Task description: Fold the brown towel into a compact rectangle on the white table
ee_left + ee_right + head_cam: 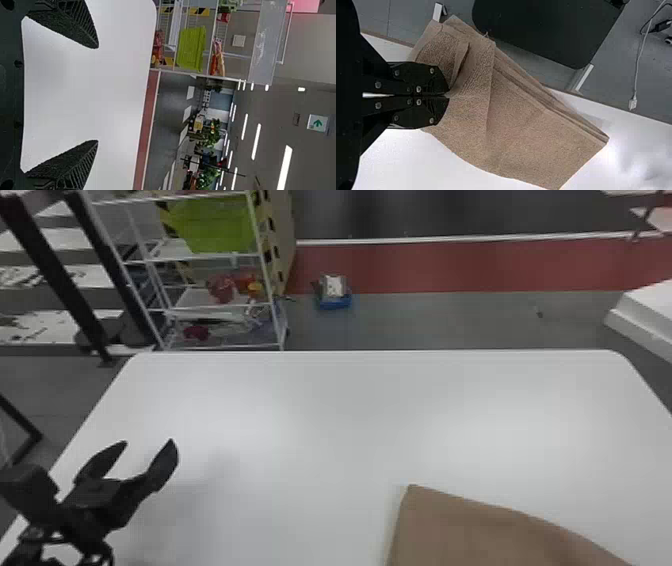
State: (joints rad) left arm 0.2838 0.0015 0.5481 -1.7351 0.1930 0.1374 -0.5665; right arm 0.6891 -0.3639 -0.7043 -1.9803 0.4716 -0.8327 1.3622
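Note:
In the head view my left gripper [142, 462] stands open over the left side of the white table [310, 430], apart from the brown towel [465, 530], which lies at the near edge, right of centre. The left wrist view has the same left gripper [97, 94], its fingers wide apart and nothing between them. In the right wrist view my right gripper [447, 95] is shut on the towel [526, 130]. The cloth is bunched and creased around the fingertips, and layered folds run along one side.
Behind the table stands a white shelf rack [215, 302] with a green bin [212, 225]. A small blue item [334, 297] sits on the floor beyond the far edge. Near the towel, a dark panel [546, 27] lies beyond the table's edge.

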